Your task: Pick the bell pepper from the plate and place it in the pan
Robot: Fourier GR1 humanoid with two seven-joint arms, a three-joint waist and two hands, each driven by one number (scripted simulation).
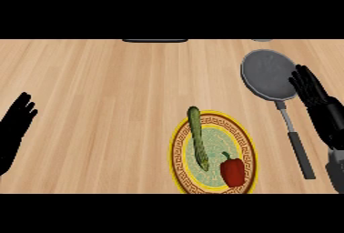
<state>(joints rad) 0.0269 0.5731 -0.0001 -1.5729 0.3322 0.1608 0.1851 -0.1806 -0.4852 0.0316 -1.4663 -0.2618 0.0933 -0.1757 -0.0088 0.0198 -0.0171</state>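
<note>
At the far left edge the left hand [16, 123] rests over the counter, fingers straight and close together, pointing up the view and holding nothing. The red bell pepper [232, 172] lies well apart from those fingers, far off to their right and lower in the view.

The pepper sits on the lower right part of a round plate [180, 141] with a yellow rim and a patterned brown band around a pale green middle. Beside it, on the plate's left half, lies a long green vegetable [197, 136] (a cucumber or something like it; I cannot tell which), its upper end reaching over the plate's rim.

Further right is the grey pan [267, 75], its round bowl above the plate and its handle [297, 143] running down toward the lower edge. The right hand [314, 98] hovers just beside the pan's right rim, fingers straight and slightly spread, grasping nothing; its fingertips overlap the pan's edge. The pepper lies below and to the left of these fingers, apart from them, with the pan's handle between.

Everything rests on a light wooden counter [101, 91]. At its far edge a dark flat object [154, 40] shows only partly.
</note>
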